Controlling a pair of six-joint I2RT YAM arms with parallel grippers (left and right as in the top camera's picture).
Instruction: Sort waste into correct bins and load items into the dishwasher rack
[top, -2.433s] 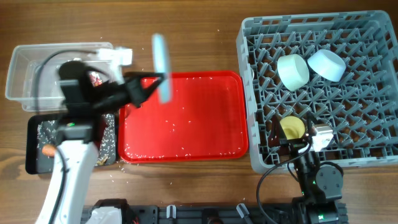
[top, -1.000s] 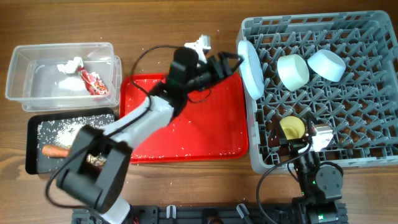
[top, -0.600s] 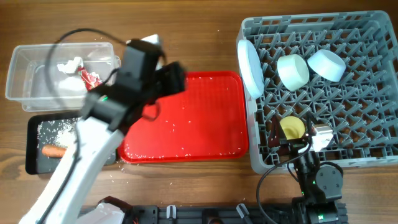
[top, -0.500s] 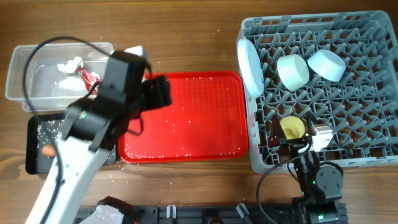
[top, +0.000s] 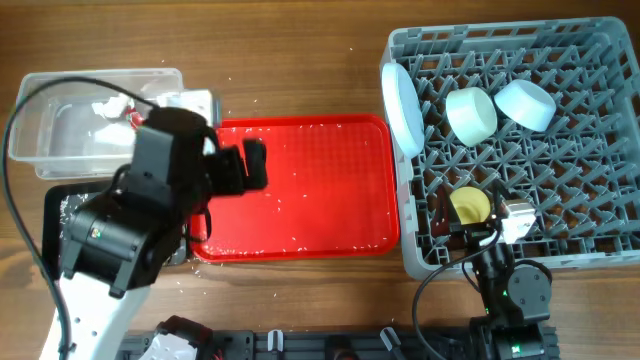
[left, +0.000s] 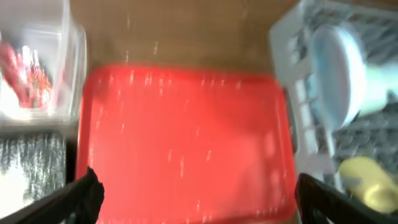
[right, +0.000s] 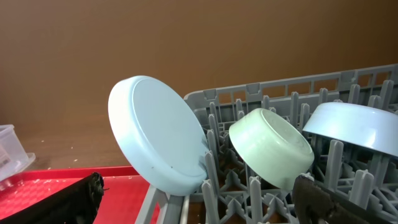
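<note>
The pale-blue plate (top: 403, 104) (right: 158, 135) stands on edge in the left row of the grey dishwasher rack (top: 600, 255). Beside it lie a pale-green bowl (top: 470, 113) (right: 271, 147) and a pale-blue bowl (top: 526, 104); a yellow cup (top: 469, 205) sits nearer the front. My left gripper (top: 247, 168) (left: 200, 199) hangs open and empty over the left part of the red tray. My right gripper (top: 478, 232) (right: 205, 199) is open and empty at the rack's front edge. The clear tub (top: 40, 95) holds a white tissue (top: 108, 104) and a red-and-white wrapper (left: 25, 78). The black tray (top: 52, 215) is mostly hidden under my left arm.
The large flat red tray (top: 330, 190) lies between the bins and the rack, sprinkled with pale crumbs. Crumbs also cover the black tray's floor (left: 22, 180). My left arm's body covers the table's front left.
My left arm has let go of the plate in the rack and pulled back left over the red tray, its jaws opening wider. The right arm has not moved.
</note>
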